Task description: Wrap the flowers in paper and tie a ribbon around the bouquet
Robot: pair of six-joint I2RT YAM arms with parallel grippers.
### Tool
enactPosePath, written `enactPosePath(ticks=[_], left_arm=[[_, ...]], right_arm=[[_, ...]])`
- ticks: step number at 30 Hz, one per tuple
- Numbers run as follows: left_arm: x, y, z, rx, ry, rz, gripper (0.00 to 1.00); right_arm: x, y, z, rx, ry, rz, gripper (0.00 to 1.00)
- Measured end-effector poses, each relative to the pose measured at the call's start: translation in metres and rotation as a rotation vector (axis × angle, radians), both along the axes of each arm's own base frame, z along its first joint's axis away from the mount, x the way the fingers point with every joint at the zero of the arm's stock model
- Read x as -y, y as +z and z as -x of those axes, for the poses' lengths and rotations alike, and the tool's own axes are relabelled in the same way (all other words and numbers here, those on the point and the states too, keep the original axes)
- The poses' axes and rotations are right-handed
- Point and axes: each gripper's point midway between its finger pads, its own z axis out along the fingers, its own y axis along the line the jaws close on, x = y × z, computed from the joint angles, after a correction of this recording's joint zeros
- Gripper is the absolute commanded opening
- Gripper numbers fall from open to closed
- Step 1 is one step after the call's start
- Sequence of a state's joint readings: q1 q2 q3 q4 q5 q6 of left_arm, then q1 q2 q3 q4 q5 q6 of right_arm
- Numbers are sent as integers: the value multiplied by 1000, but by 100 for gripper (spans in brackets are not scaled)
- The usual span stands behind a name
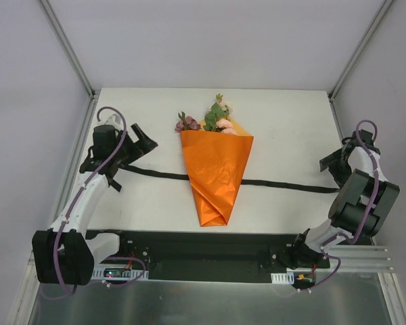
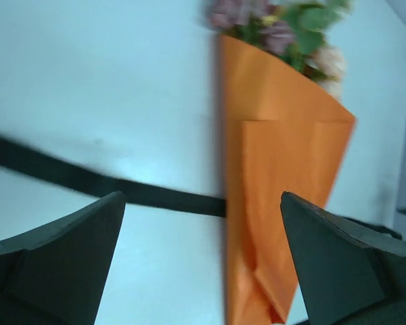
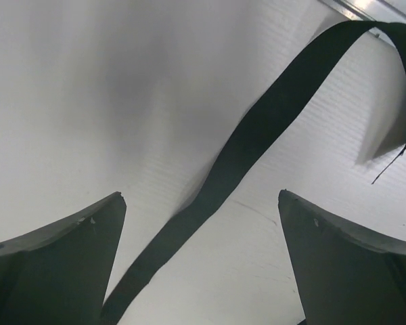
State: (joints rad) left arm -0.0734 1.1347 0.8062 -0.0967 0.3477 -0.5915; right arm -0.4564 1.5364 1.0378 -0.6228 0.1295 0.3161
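Starting on the left, my left tool [image 1: 145,139] is raised well above the tabletop [image 1: 284,128] with its fingers spread wide and nothing between them. On its wrist view I see the black ribbon [image 1: 284,184] running flat across the surface under the gap, not pinched. One end of the ribbon lies just beside that tool, and from there it stretches right in a long, nearly straight line. Moving to the middle, the bouquet [image 1: 216,169] lies flat with its point toward me and its wide end away. The orange paper [image 1: 213,193] is folded into a cone, one flap lapped over the front. The flowers [image 1: 216,118], pink and mauve with green leaves, poke out at the far end. The ribbon disappears under the cone partway along and comes out the other side, so it is lying beneath, not tied. Over on the right, the ribbon carries on to my right tool [image 1: 333,161], also spread wide and gripping nothing. Its wrist view shows the ribbon passing between the fingers, its far end curling up off the tabletop.
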Motion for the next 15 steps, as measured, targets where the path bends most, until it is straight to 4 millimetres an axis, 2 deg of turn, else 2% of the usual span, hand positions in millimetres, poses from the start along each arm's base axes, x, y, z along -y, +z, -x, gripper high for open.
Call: enactPosePath(ticks=[2,5,9,11,15], left_arm=[[-34,-16,7,-55,130,-31,99],[-68,-48,19,-202,284,-37,99],[-82,-84,28,-433,381,-54,98],[-89,-95,23,-533,422,-56,91],[-110,-113,13,-696,535,-37,91]], right_arm=[[7,-8,-3,-40,-32,0,96],[10,-22,-1,-96,-70,-7,94],[11,-29,9,-148,-116,-9,88],[12,-30,11,-156,-130,-5,86],[14,-31,13,-165,-152,1,84]])
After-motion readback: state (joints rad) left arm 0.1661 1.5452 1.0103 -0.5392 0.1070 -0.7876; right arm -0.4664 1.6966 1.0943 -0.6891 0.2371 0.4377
